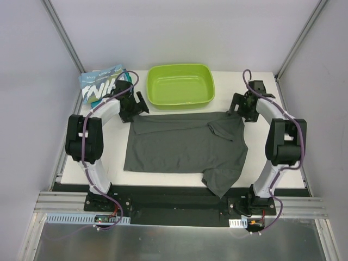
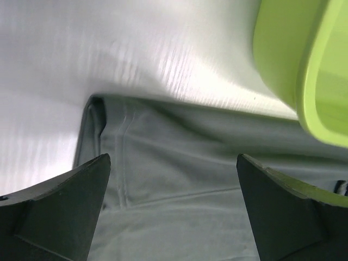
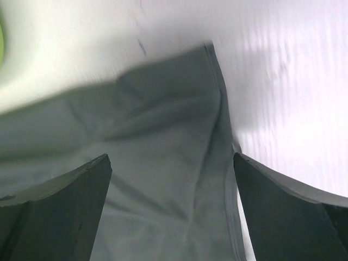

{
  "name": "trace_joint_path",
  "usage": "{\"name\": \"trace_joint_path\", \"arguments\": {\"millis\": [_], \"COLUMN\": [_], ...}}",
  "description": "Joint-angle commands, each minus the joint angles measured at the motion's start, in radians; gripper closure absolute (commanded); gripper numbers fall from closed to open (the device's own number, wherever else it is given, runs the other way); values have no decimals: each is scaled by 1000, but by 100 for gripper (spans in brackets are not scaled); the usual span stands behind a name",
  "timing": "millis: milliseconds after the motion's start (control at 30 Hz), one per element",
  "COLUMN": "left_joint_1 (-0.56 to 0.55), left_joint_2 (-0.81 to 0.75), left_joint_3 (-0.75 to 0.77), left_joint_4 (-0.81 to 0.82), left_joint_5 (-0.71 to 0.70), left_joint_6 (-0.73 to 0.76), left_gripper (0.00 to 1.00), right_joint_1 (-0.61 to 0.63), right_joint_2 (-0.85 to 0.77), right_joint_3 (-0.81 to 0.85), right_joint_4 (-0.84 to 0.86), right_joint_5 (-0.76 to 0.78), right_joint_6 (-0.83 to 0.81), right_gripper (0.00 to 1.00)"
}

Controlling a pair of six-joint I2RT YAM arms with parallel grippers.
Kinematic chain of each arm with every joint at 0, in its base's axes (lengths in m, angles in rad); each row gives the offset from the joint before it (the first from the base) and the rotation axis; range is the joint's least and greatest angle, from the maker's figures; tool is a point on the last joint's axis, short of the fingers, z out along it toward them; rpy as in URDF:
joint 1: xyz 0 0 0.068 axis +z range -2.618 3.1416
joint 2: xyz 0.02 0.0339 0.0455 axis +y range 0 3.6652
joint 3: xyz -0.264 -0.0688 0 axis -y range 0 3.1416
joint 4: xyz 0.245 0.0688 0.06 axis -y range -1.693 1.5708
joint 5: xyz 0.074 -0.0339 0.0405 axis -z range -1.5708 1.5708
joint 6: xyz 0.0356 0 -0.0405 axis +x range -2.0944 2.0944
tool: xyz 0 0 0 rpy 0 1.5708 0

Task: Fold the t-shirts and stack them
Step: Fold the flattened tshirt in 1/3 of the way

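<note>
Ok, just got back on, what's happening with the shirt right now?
The left hand and right hand, both open, hover over the far corners of the dark grey t-shirt, which lies spread on the table. Neither grips it yet. The light blue shirt sits far left, beside the green tub.

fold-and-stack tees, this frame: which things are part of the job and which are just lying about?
Part of the job:
- dark grey t-shirt, spread flat mid-table
- light blue lettered t-shirt, far left corner
- left gripper and right gripper, both open over the grey shirt's far corners

Lying about:
- lime-green tub, just beyond the grey shirt
</note>
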Motion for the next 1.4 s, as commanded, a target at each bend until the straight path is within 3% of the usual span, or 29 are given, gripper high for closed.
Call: {"name": "trace_joint_path", "arguments": {"millis": [0, 133, 300, 433, 533, 867, 1100, 1200, 1367], "left_joint_1": [-13, -16, -22, -22, -22, -22, -22, -22, -22], "left_joint_2": [-181, -245, -236, -209, -197, -155, -126, -134, -147], "left_joint_3": [-116, -235, -265, -261, -262, -267, -235, -238, -233], "left_joint_4": [-43, -43, -42, -40, -40, -42, -43, -43, -43], "left_joint_5": [-84, -81, -52, -44, -53, -86, -86, -95, -87], "left_joint_6": [20, 2, 5, 0, 2, 5, 12, 12, 14], "left_gripper": [1, 6, 25, 52, 61, 66, 84, 98, 100], "right_joint_1": [6, 13, 29, 36, 45, 44, 46, 46, 47], "right_joint_2": [-276, -375, -390, -344, -334, -318, -312, -315, -301], "right_joint_3": [-189, -349, -429, -413, -419, -424, -424, -424, -420], "right_joint_4": [32, 53, 96, 85, 93, 83, 77, 74, 65], "right_joint_5": [58, 13, -37, -79, -65, -36, -41, -34, -45], "right_joint_6": [16, 73, 107, 102, 96, 90, 87, 85, 101], "right_gripper": [4, 2, 3, 5, 6, 5, 6, 6, 8]}}
